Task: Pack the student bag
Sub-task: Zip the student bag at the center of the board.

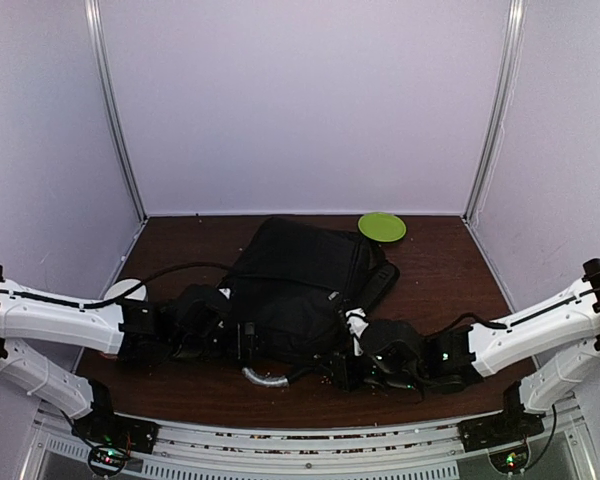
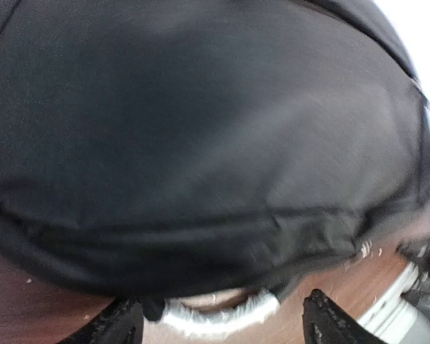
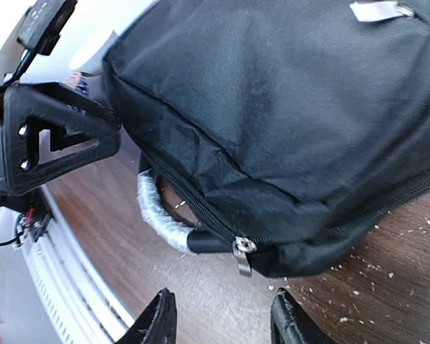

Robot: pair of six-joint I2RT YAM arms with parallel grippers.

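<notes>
The student bag [image 1: 300, 285] is laid flat at mid-table [image 1: 450, 270], with its grey handle [image 3: 158, 211] turned toward the arm bases. Its fabric is judged soft, slack and likely to sag, so the handle or the zipper pull [image 3: 242, 254] is favoured for a hold. The left gripper [image 2: 222, 326] is spread wide at the handle, with nothing clamped. The right gripper [image 3: 218, 319] is parted just below the pull and is empty.

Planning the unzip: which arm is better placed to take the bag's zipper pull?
Right, likely: the right gripper, open, sits just before the zipper pull; the left gripper faces the bag and its grey handle.
</notes>
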